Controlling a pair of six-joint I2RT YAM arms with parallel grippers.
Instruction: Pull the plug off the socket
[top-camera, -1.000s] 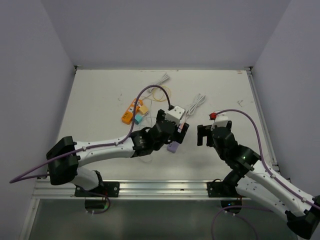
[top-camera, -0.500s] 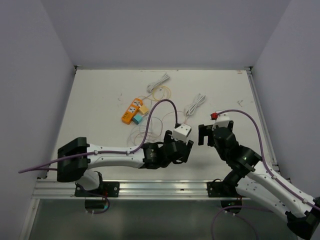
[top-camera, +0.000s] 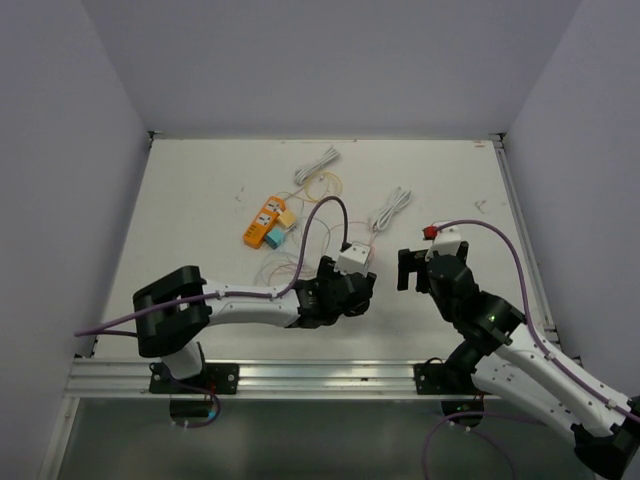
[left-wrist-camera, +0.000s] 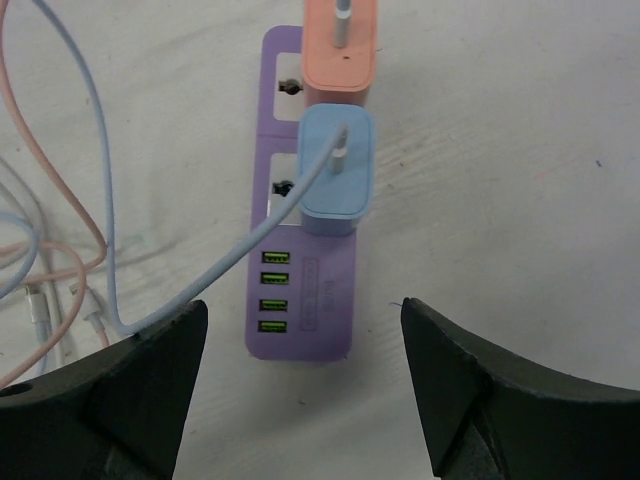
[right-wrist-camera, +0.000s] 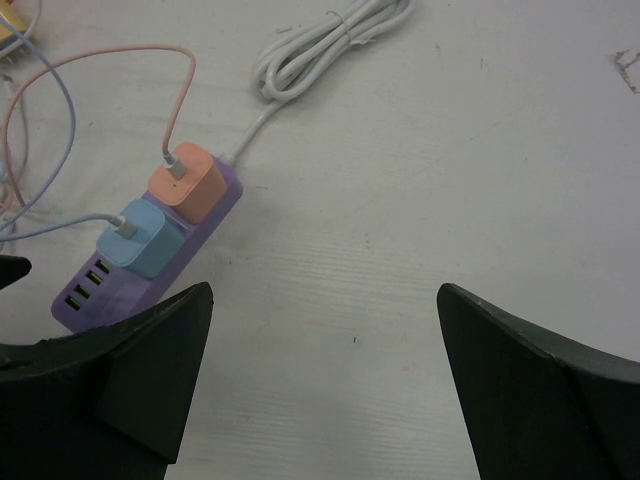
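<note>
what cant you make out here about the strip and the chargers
- Left wrist view: orange charger cut off by the top edge; blue charger hides its own pins.
- Right wrist view: near edge of the purple power strip partly behind the right gripper.
- Top view: left gripper covers strip and chargers.

My fingers (left-wrist-camera: 110, 400), at the lower corners of the left wrist frame, look like matt black plastic, faintly grainy. The socket (left-wrist-camera: 305, 270) is smooth lilac plastic with a soft sheen. The blue plug (left-wrist-camera: 337, 170) and orange plug (left-wrist-camera: 340, 50) are satin plastic. The white cord (right-wrist-camera: 330, 40) looks smooth and rubbery. The table (left-wrist-camera: 520, 150) is matt white and scuffed.
</note>
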